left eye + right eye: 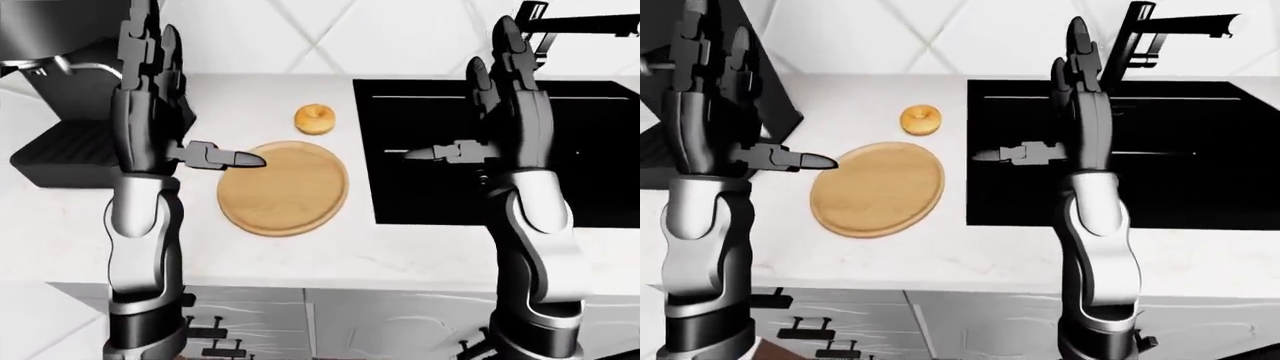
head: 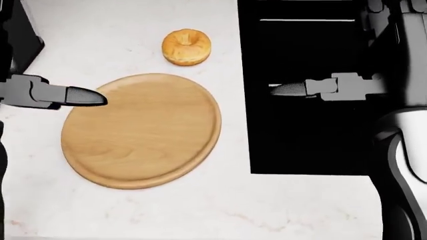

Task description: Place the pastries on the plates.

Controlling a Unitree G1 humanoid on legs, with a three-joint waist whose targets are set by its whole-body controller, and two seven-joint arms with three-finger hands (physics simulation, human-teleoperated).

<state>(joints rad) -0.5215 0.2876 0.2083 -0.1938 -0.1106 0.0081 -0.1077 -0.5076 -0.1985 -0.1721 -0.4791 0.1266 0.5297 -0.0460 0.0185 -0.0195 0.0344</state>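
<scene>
A golden ring-shaped pastry (image 2: 186,47) lies on the white counter, just above the round wooden plate (image 2: 143,130) in the head view. The plate has nothing on it. My left hand (image 1: 150,67) is raised with its fingers straight up, and its thumb (image 2: 73,96) juts over the plate's left rim. My right hand (image 1: 505,71) is raised the same way over the black sink (image 2: 307,90), thumb pointing left. Both hands are open and hold nothing.
A dark coffee machine (image 1: 60,127) stands at the left of the counter in the left-eye view. A black faucet (image 1: 1160,34) rises behind the sink. The counter's edge and cabinet fronts (image 1: 330,322) lie at the bottom of the eye views.
</scene>
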